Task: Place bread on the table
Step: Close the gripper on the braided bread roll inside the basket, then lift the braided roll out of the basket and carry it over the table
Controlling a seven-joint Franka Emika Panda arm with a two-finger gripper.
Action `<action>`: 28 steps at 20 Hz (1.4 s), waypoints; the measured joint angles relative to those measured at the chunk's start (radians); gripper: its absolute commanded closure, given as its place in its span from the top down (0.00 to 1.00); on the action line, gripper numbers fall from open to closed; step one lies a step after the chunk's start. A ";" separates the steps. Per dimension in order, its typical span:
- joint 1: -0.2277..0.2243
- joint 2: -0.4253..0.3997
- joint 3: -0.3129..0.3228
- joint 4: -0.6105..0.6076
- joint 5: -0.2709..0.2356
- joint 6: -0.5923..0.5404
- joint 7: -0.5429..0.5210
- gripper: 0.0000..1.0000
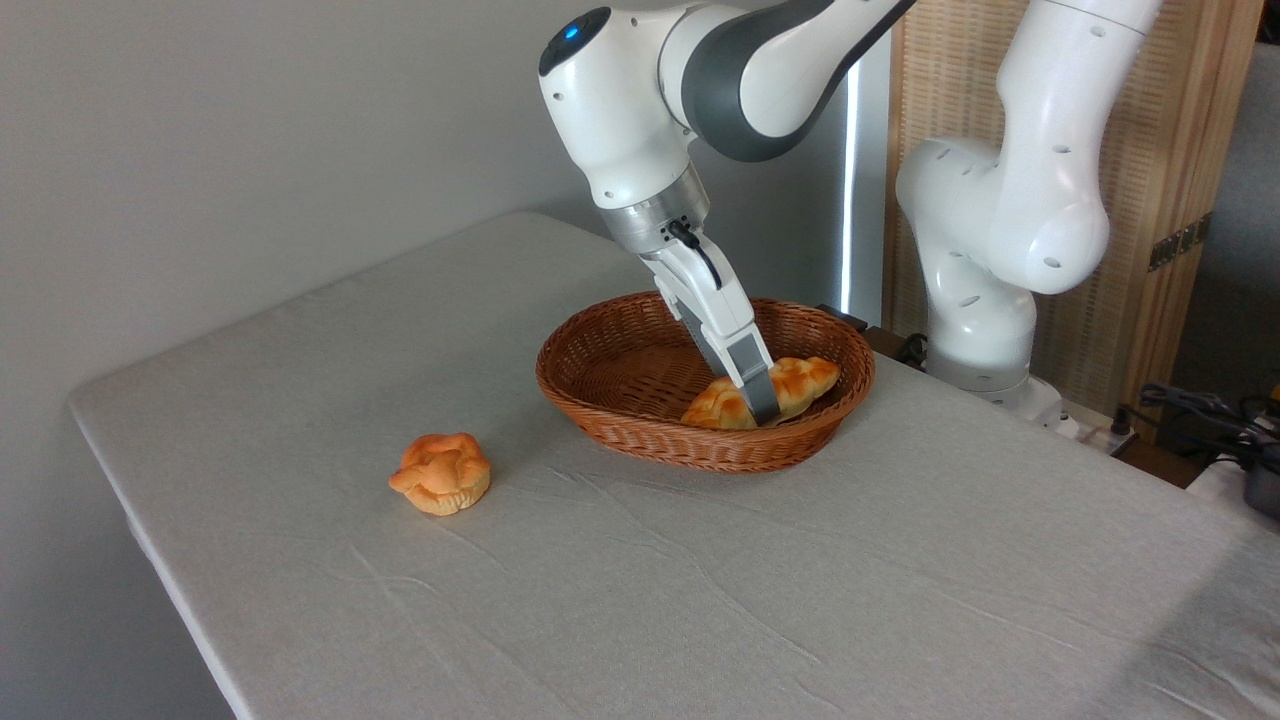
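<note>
The bread (795,385) lies inside the basket (620,375), toward its right end, with one pointed end aimed at the near rim and the other raised toward the far right wall. The gripper (762,408) reaches steeply down into the basket from the upper left, and its fingers (758,385) cross the middle of the loaf. Only the near finger shows clearly; the other is hidden behind it, so it cannot be determined whether the jaws are spread around the loaf or already pinching it. The loaf appears light and somewhat soft, with a bumpy braided crust that should give the pads good purchase; it is unlikely to slip but may dent under hard pressure. The best hold is across the narrow width at mid-length, where the weight balances and neither pointed end will droop. A grip near a tip would likely let the loaf swing. The table (900,580) has bare cloth in front of the basket for set-down. A bun (441,473) rests on the cloth well to the left of the basket and is not part of the transfer.
</note>
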 measured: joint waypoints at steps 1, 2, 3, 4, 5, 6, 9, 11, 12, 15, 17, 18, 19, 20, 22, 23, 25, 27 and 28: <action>0.000 0.000 0.000 -0.002 0.000 0.001 0.000 1.00; 0.000 0.000 0.000 -0.005 0.000 0.002 0.001 1.00; 0.000 0.000 0.000 -0.011 0.000 0.005 0.001 1.00; 0.000 0.000 0.000 -0.014 0.000 0.008 0.001 0.96; 0.000 0.000 0.000 -0.021 0.000 0.015 0.001 0.82; 0.000 0.000 0.000 -0.026 0.000 0.022 0.001 0.67; 0.000 0.000 0.000 -0.033 0.000 0.027 0.001 0.44; 0.000 0.000 0.000 -0.033 0.000 0.027 0.001 0.35; 0.000 0.000 0.000 -0.033 0.000 0.027 0.001 0.35; 0.000 -0.001 0.000 -0.033 0.000 0.028 0.001 0.34; 0.000 -0.003 0.000 -0.033 0.000 0.028 0.001 0.34; 0.000 -0.003 0.000 -0.033 0.000 0.028 0.001 0.34; 0.000 -0.004 0.000 -0.033 0.000 0.028 0.001 0.34; -0.001 -0.005 0.000 -0.033 0.000 0.028 0.001 0.34; -0.001 -0.006 0.000 -0.033 0.000 0.028 0.001 0.34; -0.001 -0.006 -0.001 -0.033 0.000 0.028 0.001 0.34; -0.002 -0.008 -0.001 -0.033 0.000 0.028 0.002 0.34; -0.002 -0.008 -0.001 -0.033 0.000 0.028 0.002 0.34; -0.002 -0.008 -0.001 -0.033 0.000 0.028 0.002 0.34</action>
